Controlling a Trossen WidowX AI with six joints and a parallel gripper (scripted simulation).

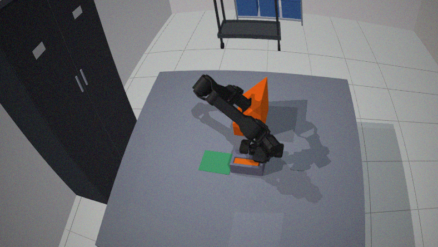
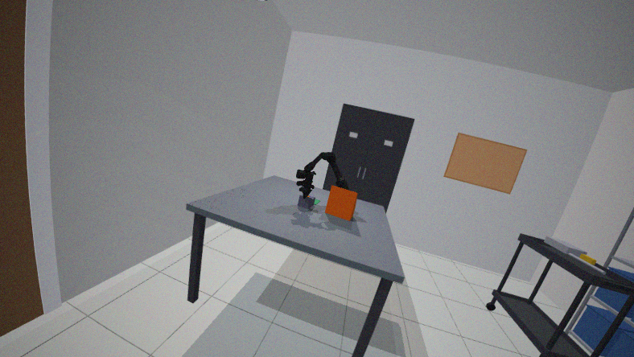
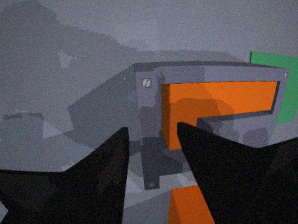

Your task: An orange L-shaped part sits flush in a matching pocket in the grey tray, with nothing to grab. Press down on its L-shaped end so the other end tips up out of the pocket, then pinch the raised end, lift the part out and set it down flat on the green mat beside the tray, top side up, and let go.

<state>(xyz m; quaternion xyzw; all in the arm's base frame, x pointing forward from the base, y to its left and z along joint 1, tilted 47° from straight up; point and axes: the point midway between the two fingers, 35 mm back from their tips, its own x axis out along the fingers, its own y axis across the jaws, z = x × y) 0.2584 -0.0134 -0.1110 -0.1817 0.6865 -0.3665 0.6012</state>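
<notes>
The orange L-shaped part [image 1: 245, 161] [image 3: 240, 95] lies in the pocket of the grey tray [image 1: 246, 170] [image 2: 306, 203] [image 3: 149, 107], with no clear tilt. In the wrist view its long arm runs right toward the green mat [image 1: 214, 162] [image 2: 317, 201] [image 3: 290, 75], and its short leg points down the picture. My gripper [image 2: 305, 196] [image 3: 153, 129] is partly open and empty, low over the tray at the short-leg end. The right finger's tip overlaps the short leg in the wrist view; whether it touches is unclear. In the top view the arm hides the fingertips and that end.
A large orange wedge-shaped block [image 1: 262, 102] [image 2: 341, 203] [image 3: 187, 207] stands on the table [image 1: 171, 196] [image 2: 248, 208] behind the tray in the top view, at the arm's base. The mat lies flat right beside the tray. Arm shadows fall around the tray.
</notes>
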